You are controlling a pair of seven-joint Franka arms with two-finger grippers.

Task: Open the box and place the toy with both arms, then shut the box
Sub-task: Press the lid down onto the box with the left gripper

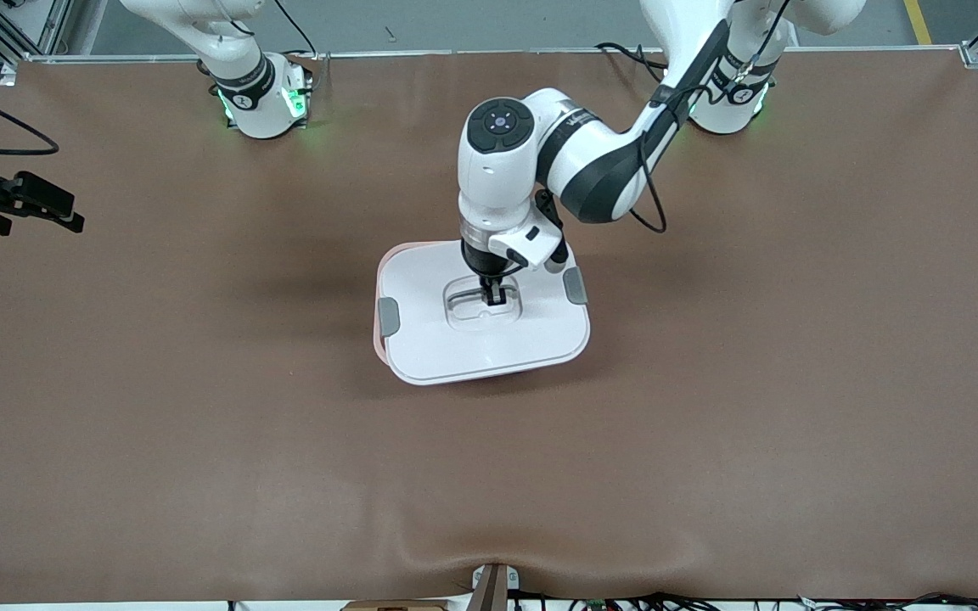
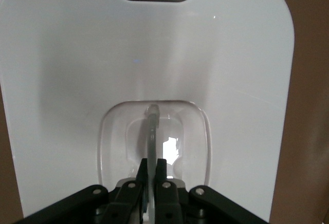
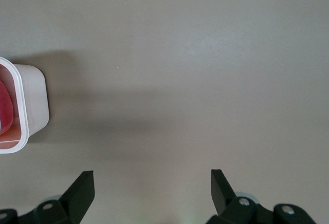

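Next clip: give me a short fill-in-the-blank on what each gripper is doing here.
1. The left gripper is shut on the lid's clear ____.
2. The white lid sits over the pink ____.
3. The right gripper, waiting at its arm's end of the table, is ____.

Missing words: handle; box; open

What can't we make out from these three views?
- Toy: front view shows none; the lid covers the box. Right wrist view catches only a pink sliver, cut by the edge.
- Lid seating: it looks skewed on the box; whether it's lifted or resting is unclear.
- Right hand: arm cut off by the front view's edge.
- Left hand: shut on the handle; fingertips visible in its wrist view.
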